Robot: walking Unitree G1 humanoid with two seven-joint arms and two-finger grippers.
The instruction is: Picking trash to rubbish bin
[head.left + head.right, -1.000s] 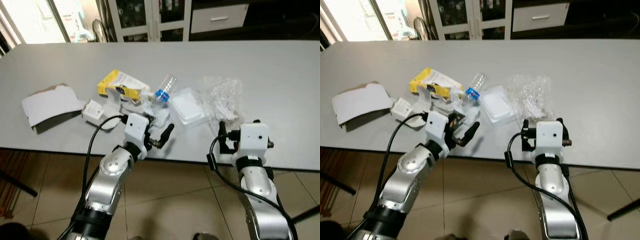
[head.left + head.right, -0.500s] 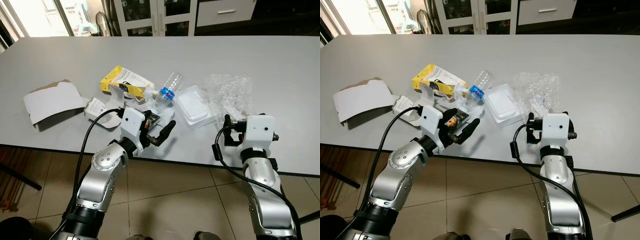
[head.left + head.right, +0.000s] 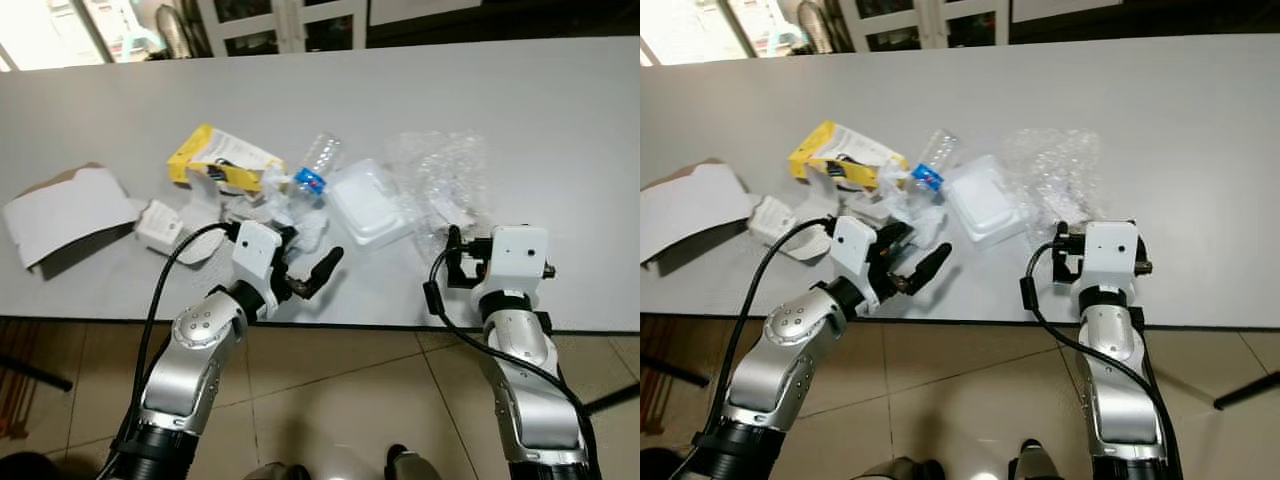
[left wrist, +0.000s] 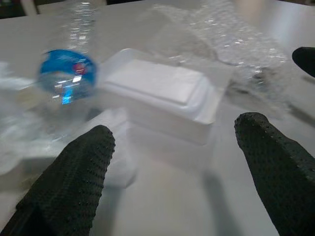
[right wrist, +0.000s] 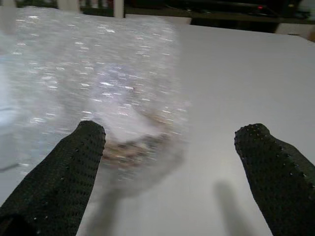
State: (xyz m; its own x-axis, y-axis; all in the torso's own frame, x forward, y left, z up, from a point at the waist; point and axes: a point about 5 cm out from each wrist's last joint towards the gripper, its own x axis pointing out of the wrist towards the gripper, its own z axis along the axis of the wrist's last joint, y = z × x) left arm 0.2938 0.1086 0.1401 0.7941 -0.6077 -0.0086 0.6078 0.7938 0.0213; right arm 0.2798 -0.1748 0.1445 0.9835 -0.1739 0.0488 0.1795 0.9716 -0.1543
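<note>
left tool (image 4: 172, 162): fingers spread wide, holding nothing, at the counter (image 3: 560, 110) edge | right tool (image 5: 172, 172): wide, empty | white foam tray (image 4: 162, 91) just beyond left tool, plastic bottle (image 4: 69, 73) beside it | bubble wrap (image 5: 93, 78) just beyond right tool

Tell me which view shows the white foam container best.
The left wrist view: the white foam container sits close and central between the open left gripper fingers, edges clear. Both eye views show it smaller, between the water bottle and the bubble wrap.
</note>
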